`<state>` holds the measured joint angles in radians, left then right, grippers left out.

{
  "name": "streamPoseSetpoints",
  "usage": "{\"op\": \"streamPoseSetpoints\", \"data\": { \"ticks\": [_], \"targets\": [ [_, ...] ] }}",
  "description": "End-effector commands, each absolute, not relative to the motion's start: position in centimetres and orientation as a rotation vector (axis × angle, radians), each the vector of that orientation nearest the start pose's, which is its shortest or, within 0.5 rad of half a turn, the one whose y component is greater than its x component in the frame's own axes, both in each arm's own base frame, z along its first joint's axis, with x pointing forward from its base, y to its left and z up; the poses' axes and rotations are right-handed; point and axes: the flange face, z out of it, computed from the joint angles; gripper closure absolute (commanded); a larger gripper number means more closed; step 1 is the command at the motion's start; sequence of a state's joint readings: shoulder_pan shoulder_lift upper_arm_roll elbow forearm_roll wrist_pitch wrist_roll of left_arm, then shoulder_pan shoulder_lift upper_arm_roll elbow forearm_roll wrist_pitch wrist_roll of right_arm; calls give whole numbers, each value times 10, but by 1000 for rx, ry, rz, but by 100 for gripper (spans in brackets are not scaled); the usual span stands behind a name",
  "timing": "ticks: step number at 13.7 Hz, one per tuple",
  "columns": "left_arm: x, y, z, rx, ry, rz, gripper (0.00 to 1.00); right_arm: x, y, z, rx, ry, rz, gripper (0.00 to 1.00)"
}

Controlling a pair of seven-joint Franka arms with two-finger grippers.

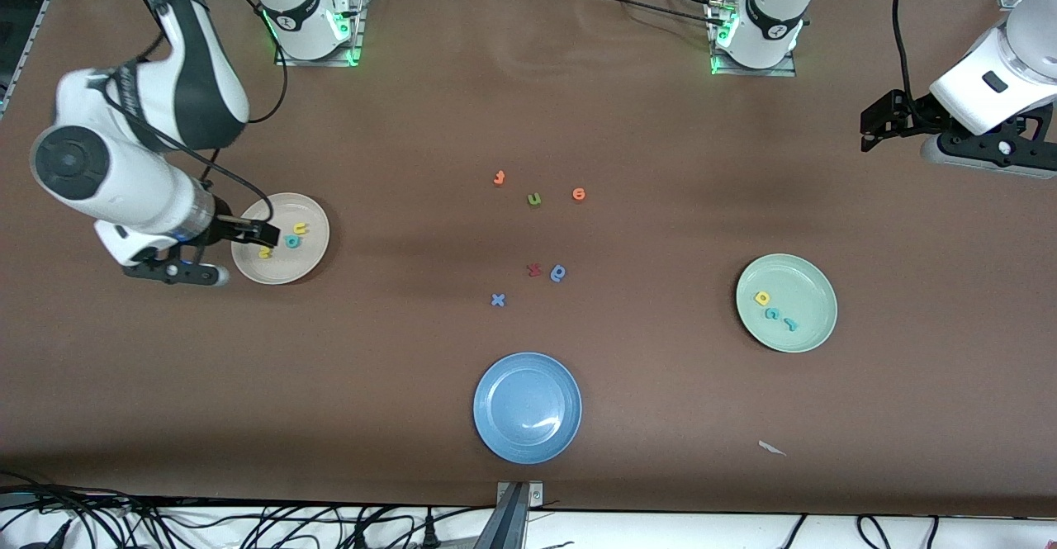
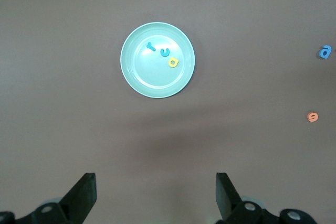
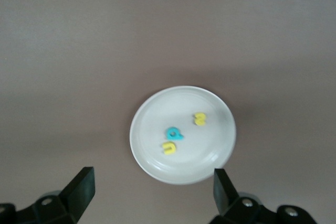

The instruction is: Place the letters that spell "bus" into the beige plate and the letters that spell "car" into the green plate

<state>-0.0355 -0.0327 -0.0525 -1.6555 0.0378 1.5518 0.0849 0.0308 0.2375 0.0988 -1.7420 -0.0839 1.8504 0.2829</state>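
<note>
Over the beige plate's [image 1: 307,262] nine o'clock rim, the empty right hand [image 1: 268,231] gapes beside the bus letters [image 1: 291,241]; the left hand [image 1: 867,128] waits open, with the green plate [image 1: 826,285] at its seven o'clock.

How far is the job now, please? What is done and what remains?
Done: the teal b, yellow u and yellow s lie in the beige plate; c, a, r lie in the green plate. In hand: nothing; both jaws open. Left: seemingly nothing.
</note>
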Motion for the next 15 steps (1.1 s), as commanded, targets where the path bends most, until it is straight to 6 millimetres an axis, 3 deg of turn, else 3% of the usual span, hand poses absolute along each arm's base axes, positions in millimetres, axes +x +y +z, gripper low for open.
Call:
{"op": "streamPoseSetpoints", "data": {
  "ticks": [1,4,7,11,15],
  "targets": [
    [539,-46,606,-3102,270,105,0,597,44,489,-3178,240,164,0],
    [539,-46,606,-3103,270,108,0,587,34,543,-3116,206,180,0],
    [538,-46,606,-3103,270,105,0,560,29,583,-3125,189,203,0],
    [538,-48,606,-3103,274,107,0,553,29,601,-3133,188,138,0],
    [538,-47,606,-3103,270,107,0,551,24,606,-3133,202,116,0]
  ]
}}
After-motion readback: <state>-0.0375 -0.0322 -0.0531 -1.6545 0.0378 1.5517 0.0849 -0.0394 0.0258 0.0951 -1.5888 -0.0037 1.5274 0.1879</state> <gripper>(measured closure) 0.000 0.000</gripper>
